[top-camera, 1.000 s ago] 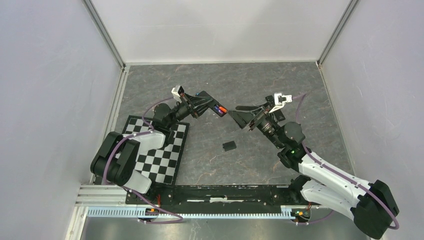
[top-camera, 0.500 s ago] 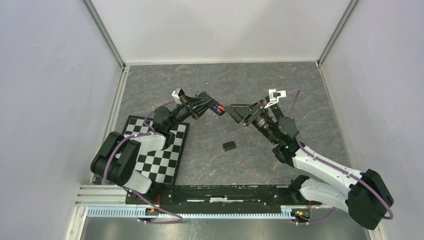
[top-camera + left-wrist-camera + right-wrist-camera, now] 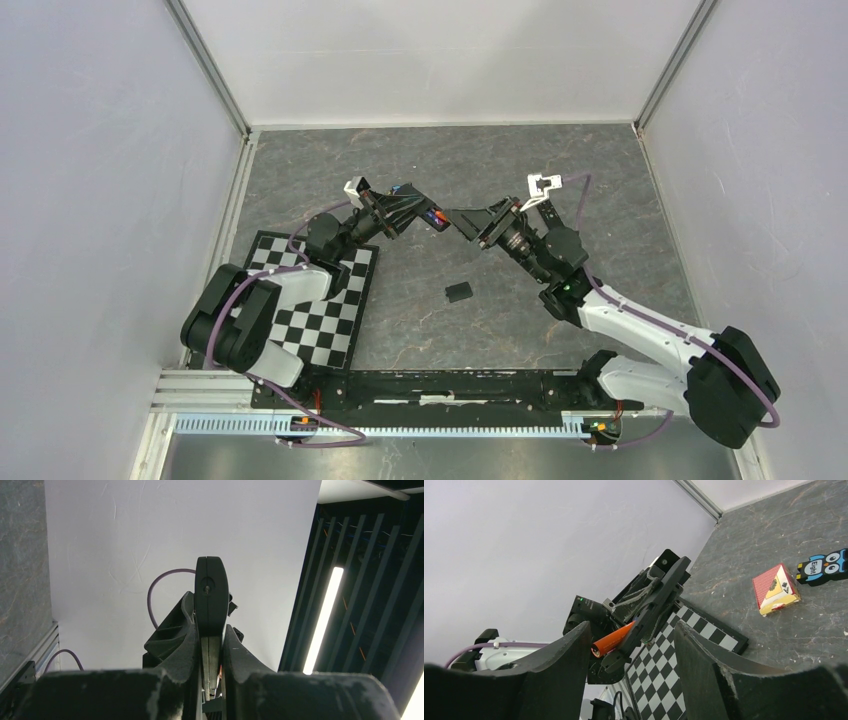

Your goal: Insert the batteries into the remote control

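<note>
Robotics lab, enclosed test cell. Worktop point(image 3: 450, 170): dark grey, marbled. Round the worktop on three sides: plain pale panels point(image 3: 440, 60), joined by aluminium corner posts point(image 3: 209, 68). Along the worktop's near edge: slotted aluminium rail point(image 3: 190, 385) carrying two white-and-black robot arms point(image 3: 250, 320), purple cables point(image 3: 170, 571) trailing from each. On the worktop's near left part: black-and-white chequered board point(image 3: 320, 320). High above the worktop: dark slatted ceiling point(image 3: 370, 580), strip light point(image 3: 322, 620)

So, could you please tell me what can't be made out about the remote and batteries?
Left wrist view: the remote sits edge-on in the left end effector, so its battery bay is hidden.
Top view: the batteries are too small to count; the black piece too small to identify.
Right wrist view: the orange battery has its far end hidden behind the remote; seating unclear.
</note>
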Action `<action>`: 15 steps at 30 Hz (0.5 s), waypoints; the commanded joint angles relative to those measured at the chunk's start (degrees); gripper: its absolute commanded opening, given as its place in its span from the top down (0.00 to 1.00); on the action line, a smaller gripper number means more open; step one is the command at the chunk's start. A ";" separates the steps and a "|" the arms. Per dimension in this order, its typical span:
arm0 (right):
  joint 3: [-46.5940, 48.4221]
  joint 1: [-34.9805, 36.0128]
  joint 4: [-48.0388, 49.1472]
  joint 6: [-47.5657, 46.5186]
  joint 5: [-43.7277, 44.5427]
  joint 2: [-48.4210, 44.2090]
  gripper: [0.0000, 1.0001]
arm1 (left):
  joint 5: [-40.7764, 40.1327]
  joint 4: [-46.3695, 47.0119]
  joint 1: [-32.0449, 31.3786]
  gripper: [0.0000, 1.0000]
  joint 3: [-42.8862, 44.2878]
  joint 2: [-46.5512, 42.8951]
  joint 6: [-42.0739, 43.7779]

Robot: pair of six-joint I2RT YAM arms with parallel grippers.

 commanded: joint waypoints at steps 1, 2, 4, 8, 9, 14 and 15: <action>3.52 -0.24 -0.38 0.14 -0.49 0.84 0.35 | 0.61 3.68 -0.31 0.98 2.09 -2.40 -2.17; 3.52 -0.29 -0.33 0.19 -0.53 1.03 0.36 | 0.57 3.60 -0.44 0.98 2.10 -2.48 -2.07; 3.68 -0.26 -0.68 0.20 -0.61 1.28 0.38 | 0.59 3.59 -0.41 0.98 2.09 -2.60 -2.07; 3.88 -0.29 -1.65 0.27 -0.90 1.88 0.44 | 0.52 3.59 -0.40 0.98 2.16 -2.79 -2.07; 3.81 -0.22 -1.72 0.30 -1.11 1.93 0.46 | 0.57 3.59 -0.42 0.98 2.17 -2.92 -2.07; 3.57 -0.30 -2.12 0.46 -1.13 1.82 0.49 | 0.48 3.42 -0.41 0.98 2.24 -3.13 -1.81; 3.61 -0.28 -2.40 0.38 -1.14 1.86 0.49 | 0.48 3.32 -0.40 0.98 2.28 -3.20 -1.72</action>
